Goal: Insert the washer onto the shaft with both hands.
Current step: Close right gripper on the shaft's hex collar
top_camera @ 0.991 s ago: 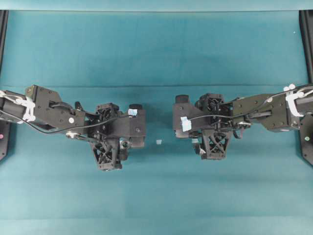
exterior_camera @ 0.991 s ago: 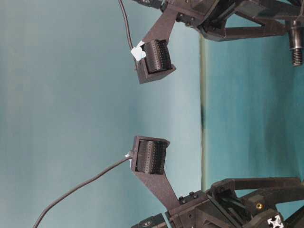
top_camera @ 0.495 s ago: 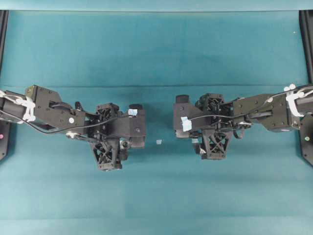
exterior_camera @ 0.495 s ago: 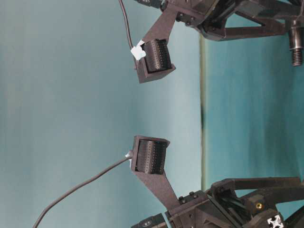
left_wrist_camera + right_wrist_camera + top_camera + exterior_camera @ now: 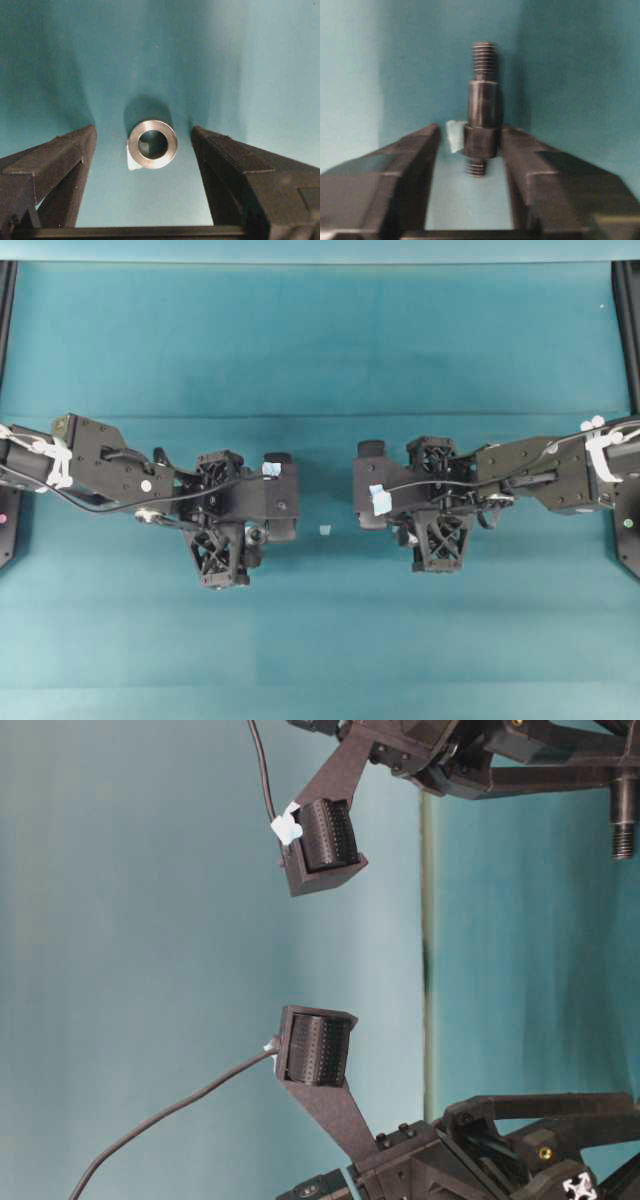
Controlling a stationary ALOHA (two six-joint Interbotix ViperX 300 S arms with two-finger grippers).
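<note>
One washer (image 5: 152, 144) between the spread left hand (image 5: 145, 150), one shaft (image 5: 482, 120) between the fingers of the right hand (image 5: 470, 145)

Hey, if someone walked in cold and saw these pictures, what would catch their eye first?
Probably the shaft, a dark stepped rod with threaded ends, with its collar between the right gripper's fingers in the right wrist view. Next, the shiny washer lying on the teal mat, centred between the wide-open left gripper's fingers and untouched. From overhead, both black arms face each other.

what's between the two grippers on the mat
In the overhead view, one small pale tape square lies between the left gripper and right gripper; otherwise bare mat.
</note>
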